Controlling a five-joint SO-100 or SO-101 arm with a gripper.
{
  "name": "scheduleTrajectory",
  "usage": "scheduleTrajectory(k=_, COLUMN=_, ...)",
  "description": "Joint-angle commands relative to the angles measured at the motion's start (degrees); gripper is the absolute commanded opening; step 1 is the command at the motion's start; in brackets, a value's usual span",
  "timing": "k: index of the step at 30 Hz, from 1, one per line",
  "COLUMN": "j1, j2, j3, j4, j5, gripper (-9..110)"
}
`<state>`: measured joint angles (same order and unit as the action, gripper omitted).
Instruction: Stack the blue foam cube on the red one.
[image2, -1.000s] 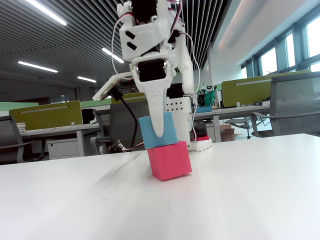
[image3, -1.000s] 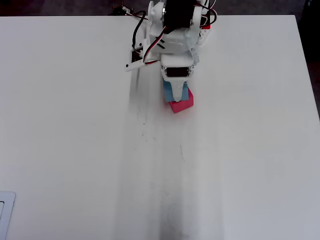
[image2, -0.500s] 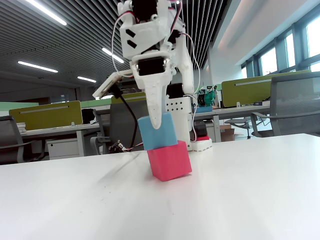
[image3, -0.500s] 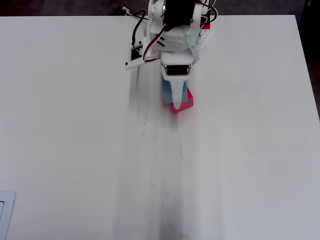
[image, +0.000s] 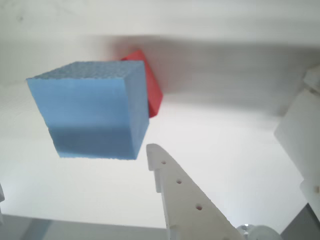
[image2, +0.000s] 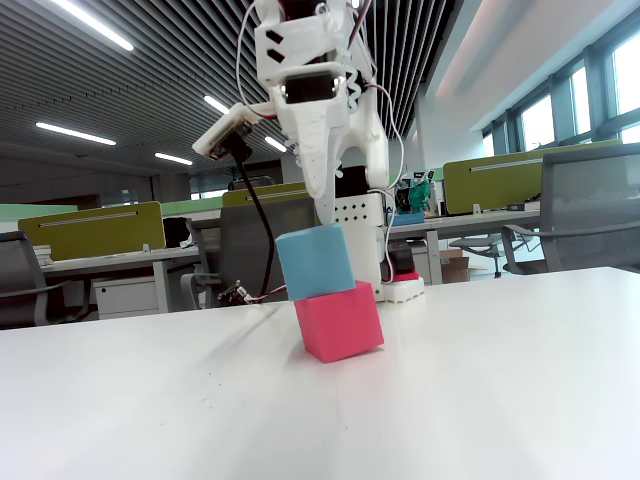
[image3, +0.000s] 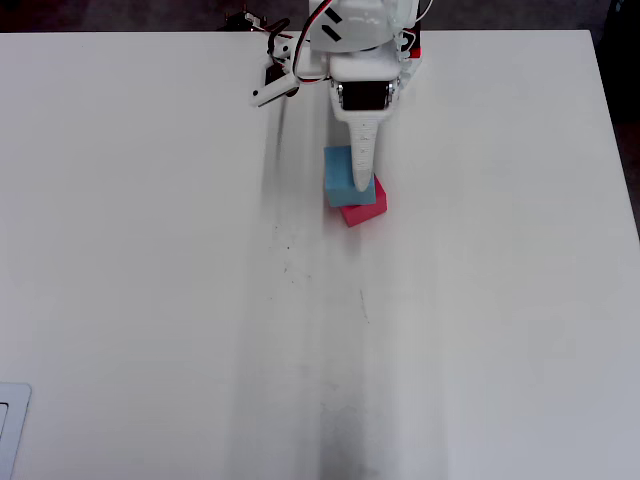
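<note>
I am seeing the blue foam cube (image2: 315, 262) sitting on the red one (image2: 341, 320), offset toward the fixed view's left, directly below my hand (image2: 322, 214), which is hanging open and empty.

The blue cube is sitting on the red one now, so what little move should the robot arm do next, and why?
Probably lift straight up a little more. The blue cube rests on the red one, offset toward the left in the fixed view, and the end effector hangs open just above it, touching nothing.
</note>
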<state>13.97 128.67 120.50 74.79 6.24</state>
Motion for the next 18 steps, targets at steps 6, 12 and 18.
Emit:
scheduleTrajectory(k=6, j1=0.4, j2=20.2, j3=8.5, j4=-6.8, j5=-0.6, gripper=35)
scheduleTrajectory(k=12, j1=0.0, j2=39.6, j3=21.4, j4=-11.1, j5=-0.6, gripper=32)
scheduleTrajectory(k=18, j1=-2.0, j2=44.1, j3=27.0, j4=-9.7, j5=-0.6, gripper=32)
